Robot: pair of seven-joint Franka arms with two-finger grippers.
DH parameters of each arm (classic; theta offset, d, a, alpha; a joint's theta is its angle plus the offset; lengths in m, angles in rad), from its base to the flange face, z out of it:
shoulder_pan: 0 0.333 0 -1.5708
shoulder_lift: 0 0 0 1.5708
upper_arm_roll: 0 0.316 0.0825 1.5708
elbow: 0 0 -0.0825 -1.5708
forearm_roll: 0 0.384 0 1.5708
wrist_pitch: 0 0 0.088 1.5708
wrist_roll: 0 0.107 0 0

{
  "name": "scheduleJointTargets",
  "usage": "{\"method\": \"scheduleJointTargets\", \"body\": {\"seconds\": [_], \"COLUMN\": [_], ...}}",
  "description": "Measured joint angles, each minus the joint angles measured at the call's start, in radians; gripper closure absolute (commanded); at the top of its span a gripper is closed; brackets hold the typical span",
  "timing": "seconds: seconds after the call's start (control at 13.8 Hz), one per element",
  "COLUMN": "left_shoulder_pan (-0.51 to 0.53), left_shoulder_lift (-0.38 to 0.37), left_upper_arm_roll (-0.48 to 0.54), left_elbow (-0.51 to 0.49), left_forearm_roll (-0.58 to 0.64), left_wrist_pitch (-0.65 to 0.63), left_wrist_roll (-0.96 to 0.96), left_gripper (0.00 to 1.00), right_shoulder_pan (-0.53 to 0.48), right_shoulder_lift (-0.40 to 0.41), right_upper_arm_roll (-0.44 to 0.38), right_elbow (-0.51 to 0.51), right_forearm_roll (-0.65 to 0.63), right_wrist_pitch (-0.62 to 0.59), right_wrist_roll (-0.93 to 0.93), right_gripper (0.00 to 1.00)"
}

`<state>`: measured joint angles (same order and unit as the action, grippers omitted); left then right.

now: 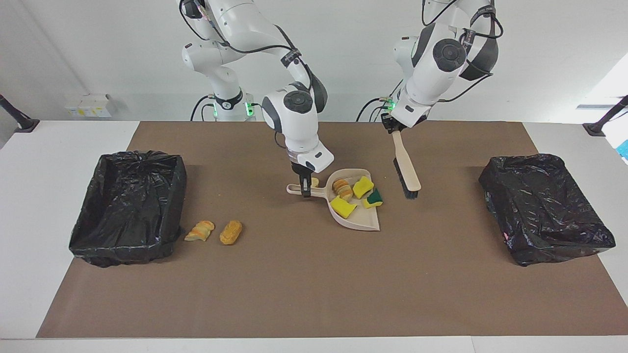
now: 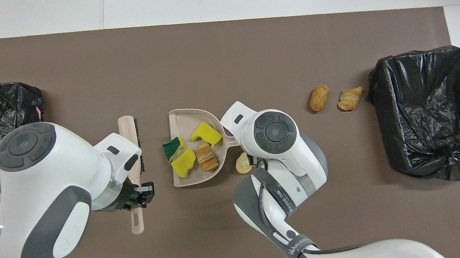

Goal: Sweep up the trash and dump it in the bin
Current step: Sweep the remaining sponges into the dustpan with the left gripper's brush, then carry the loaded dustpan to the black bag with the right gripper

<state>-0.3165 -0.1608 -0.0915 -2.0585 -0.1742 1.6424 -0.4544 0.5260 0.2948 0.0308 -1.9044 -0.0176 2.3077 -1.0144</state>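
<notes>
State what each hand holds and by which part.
The left hand is shut on the brush, gripping its handle. The right hand is shut on the dustpan, gripping its handle.

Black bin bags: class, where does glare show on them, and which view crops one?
Facing view: pale sheen streaks the crinkled bin bags, soft shadows fall beside them. Overhead view: highlights on the bag at the right arm's end; the other bag is cropped by the frame edge.
</notes>
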Motion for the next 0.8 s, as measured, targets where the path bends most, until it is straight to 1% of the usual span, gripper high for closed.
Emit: {"method": "scheduleJointTargets", "body": {"seconds": [0.29,0.51,0.72,0.8], "left_shoulder_pan": [0.043,0.047,0.047,0.047], "left_shoulder_lift": [-0.008,-0.013,-0.018,-0.020], "left_upper_arm_roll": [0.012,0.010,0.009,0.009], "left_elbow": [-0.027,-0.032,-0.038,-0.040], "left_forearm_roll": [0.001,0.001,0.001,0.001], "left_wrist_pitch": [0.001,0.000,-0.001,-0.003], "left_wrist_roll": [0.022,0.024,0.024,0.024], "left_gripper": [1.00,1.00,1.00,1.00], "right_shoulder_pan": [0.002,-0.002,-0.033,-0.050], "right_shoulder_lift": [0.000,0.000,-0.016,-0.030], "right_upper_arm_roll": [0.000,0.000,-0.002,-0.002], "right_elbow": [0.005,0.009,0.016,0.020], "right_forearm_roll": [0.048,0.078,0.132,0.134], "right_wrist_pitch": [0.011,0.012,0.002,-0.027], "right_wrist_roll": [-0.005,-0.013,-0.074,-0.081], "right_gripper": [1.00,1.00,1.00,1.00]}}
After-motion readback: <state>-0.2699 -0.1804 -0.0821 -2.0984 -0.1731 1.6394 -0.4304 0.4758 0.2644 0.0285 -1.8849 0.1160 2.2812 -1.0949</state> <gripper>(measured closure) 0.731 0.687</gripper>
